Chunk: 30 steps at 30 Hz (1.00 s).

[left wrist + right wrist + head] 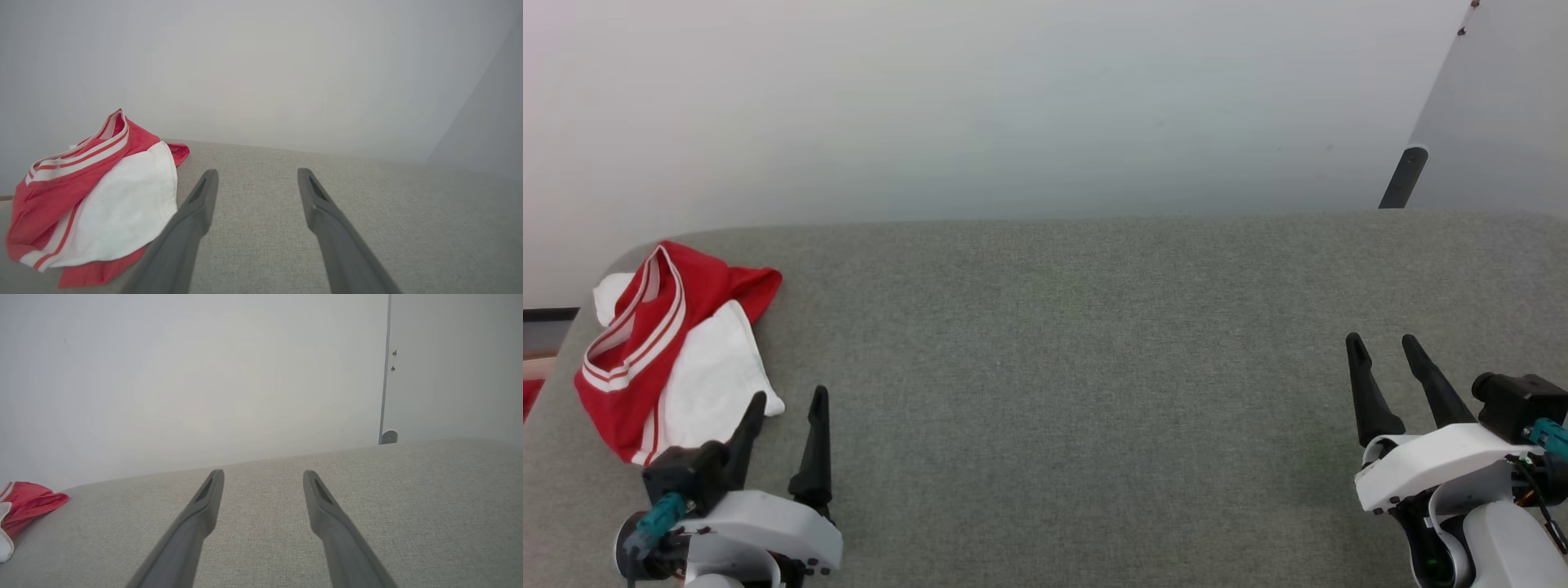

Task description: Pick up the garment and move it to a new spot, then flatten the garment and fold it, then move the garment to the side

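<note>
Crumpled at the worktop's far left corner, the garment looks light, limp and slightly slick, best pinched at its thicker striped trim; left hand just beside it, right hand well apart, both released, empty.

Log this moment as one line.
garment: crumpled, far left of grey surface | left gripper: open, beside it | right gripper: open, empty | pickup: not begun

Bright even light; soft shadows; wall washed out, hazy.
</note>
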{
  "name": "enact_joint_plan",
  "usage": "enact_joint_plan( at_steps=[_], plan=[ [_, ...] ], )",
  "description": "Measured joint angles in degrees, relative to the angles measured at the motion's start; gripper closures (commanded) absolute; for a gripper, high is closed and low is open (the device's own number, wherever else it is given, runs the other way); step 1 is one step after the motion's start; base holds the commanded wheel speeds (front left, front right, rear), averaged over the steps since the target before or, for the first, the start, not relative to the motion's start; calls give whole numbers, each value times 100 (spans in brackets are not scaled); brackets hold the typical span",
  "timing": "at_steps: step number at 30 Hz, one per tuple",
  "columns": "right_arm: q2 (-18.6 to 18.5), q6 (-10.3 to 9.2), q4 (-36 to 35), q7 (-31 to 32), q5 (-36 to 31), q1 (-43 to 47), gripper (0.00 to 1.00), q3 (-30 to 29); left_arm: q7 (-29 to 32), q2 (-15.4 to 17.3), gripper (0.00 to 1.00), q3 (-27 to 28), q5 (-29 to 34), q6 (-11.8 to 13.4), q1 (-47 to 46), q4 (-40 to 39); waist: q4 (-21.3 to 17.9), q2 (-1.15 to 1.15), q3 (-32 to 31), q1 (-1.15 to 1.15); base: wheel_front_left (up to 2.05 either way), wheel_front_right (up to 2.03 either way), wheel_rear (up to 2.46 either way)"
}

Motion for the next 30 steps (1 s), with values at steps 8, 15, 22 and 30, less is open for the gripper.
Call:
enact_joint_plan(
  at_steps=[8,15,22,30],
  plan=[
    [-41,0,24,-100,-348,-73,0,-1,-101,27,0,-30,361,-23,-47,48,9,0,17,0,0,0,0],
    [-78,0,42,-185,-614,-121,0,0,-172,53,0,-29,656,-49,-81,58,-3,0,40,0,0,0,0],
    [-124,0,68,-254,-887,-137,0,1,-247,63,0,-37,935,-65,-87,75,-10,0,44,0,0,0,0],
    [-157,0,133,-345,-1114,-211,0,-24,-344,55,0,-21,1169,-74,-94,86,-13,0,27,0,0,0,0]
  ],
)
